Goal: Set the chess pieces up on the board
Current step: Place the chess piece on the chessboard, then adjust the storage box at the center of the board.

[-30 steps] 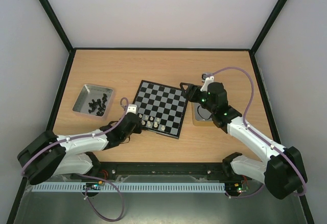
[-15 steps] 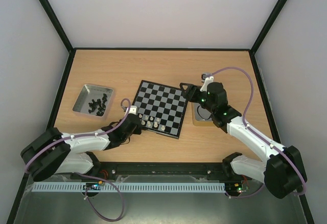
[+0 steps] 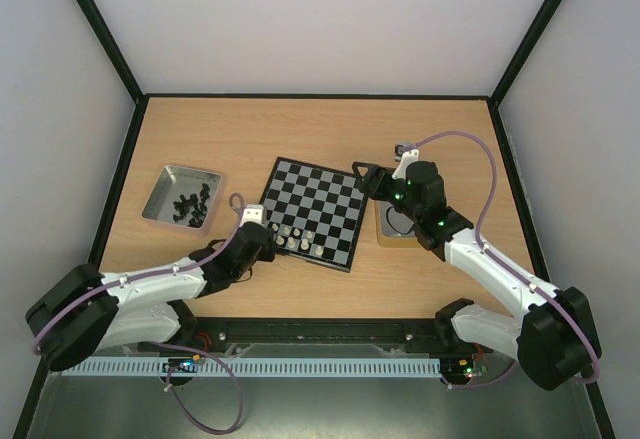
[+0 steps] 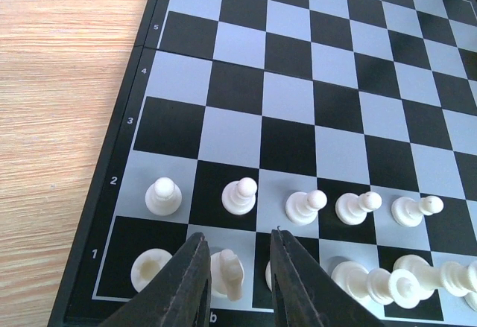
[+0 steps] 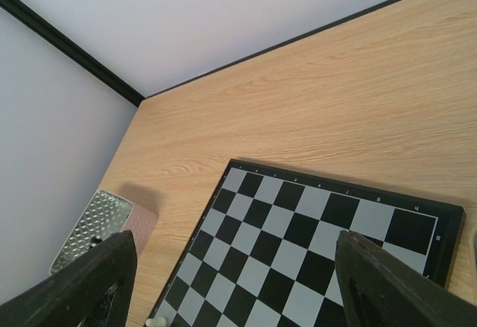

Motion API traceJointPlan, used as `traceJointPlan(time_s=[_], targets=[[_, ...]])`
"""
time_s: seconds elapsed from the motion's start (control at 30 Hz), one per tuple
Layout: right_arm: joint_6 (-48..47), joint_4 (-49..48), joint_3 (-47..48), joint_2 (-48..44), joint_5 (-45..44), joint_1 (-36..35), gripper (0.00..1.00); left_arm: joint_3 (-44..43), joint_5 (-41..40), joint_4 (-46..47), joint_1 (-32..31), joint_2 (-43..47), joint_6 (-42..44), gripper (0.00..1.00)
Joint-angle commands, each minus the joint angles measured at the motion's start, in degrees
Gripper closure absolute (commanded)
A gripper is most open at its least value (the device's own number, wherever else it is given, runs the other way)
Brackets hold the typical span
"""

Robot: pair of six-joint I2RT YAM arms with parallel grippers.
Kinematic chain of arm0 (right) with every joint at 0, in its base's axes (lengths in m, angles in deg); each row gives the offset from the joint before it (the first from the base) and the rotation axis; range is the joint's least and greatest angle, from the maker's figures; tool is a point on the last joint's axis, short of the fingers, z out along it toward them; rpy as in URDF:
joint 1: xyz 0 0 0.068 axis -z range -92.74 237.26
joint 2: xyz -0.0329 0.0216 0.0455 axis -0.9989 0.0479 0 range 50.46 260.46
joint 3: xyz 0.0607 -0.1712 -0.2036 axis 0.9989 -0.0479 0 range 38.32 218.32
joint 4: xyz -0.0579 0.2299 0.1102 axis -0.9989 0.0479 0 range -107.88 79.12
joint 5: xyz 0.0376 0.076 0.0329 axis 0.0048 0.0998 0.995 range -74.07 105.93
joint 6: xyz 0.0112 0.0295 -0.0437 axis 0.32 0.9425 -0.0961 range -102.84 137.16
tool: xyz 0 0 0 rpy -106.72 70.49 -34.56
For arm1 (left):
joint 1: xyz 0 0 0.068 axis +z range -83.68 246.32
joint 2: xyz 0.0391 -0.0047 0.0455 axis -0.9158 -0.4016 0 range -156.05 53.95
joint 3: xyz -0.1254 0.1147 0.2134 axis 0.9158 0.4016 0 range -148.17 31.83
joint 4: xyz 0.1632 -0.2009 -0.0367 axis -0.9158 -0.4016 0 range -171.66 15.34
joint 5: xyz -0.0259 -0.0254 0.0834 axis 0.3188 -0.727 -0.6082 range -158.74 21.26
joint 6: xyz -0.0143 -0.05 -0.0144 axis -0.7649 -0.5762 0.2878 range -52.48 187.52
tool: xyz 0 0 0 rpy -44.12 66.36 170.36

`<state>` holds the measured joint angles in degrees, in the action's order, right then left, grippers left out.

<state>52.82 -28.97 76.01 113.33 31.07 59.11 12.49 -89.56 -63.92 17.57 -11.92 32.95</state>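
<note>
1. The board (image 3: 318, 209) lies flat in the middle of the table (image 3: 300, 129), turned a little.
2. The white pieces (image 3: 290, 237) stand in two rows along the board's 7 o'clock edge.
3. The left wrist view shows five white pawns (image 4: 238, 195) side by side in the second row, each on its own square. Bigger white pieces fill squares in the first row.
4. The left gripper (image 3: 268, 241) sits low at that same 7 o'clock edge. Its fingers (image 4: 186, 282) are spread just a little.
5. One white piece (image 4: 227, 275) stands between them in the first row. One finger is just beside it and there is a gap on the other side, so it is not pinched.
6. The right gripper (image 3: 362, 179) hangs over the board's 2 o'clock corner. Its fingers (image 5: 82, 282) are spread wide and hold nothing.
7. A shiny tin (image 3: 168, 184) sits at 9 o'clock from the board, well apart from it. The black pieces (image 3: 190, 206) lie in a heap inside it.
</note>
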Motion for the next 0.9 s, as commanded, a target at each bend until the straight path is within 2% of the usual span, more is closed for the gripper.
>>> traceJointPlan(time_s=[0.0,0.17,0.33,0.43,0.53,0.6,0.73,0.87], targets=[[0.2,-1.1,-0.2,-1.6,-0.9,-0.2,0.28,-1.2,-1.4,-3.0,-0.1,2.2,-0.5,0.74],[0.3,1.4,0.6,-2.5,-3.1,-0.2,0.28,-5.5,-3.9,-7.5,0.0,6.8,-0.9,0.7],[-1.9,13.9,5.6,-0.8,-15.0,0.1,0.3,-12.1,-4.6,-12.0,2.6,11.9,1.1,0.66],[-5.9,23.8,11.0,2.6,-20.7,2.6,0.31,-16.3,-2.1,-14.5,6.2,14.0,3.6,0.64],[-8.5,30.6,14.8,6.3,-18.5,6.9,0.32,-22.4,2.6,-19.2,10.3,15.1,4.8,0.61],[-9.8,33.1,15.9,8.1,-17.4,8.5,0.32,-26.2,5.9,-21.1,12.0,15.5,6.2,0.58],[-10.9,37.1,17.7,13.1,-18.5,9.6,0.31,-31.2,7.4,-23.9,13.0,15.6,8.2,0.52],[-12.3,39.6,18.6,17.6,-27.5,10.7,0.26,-32.8,9.3,-24.9,13.6,15.7,9.0,0.52]])
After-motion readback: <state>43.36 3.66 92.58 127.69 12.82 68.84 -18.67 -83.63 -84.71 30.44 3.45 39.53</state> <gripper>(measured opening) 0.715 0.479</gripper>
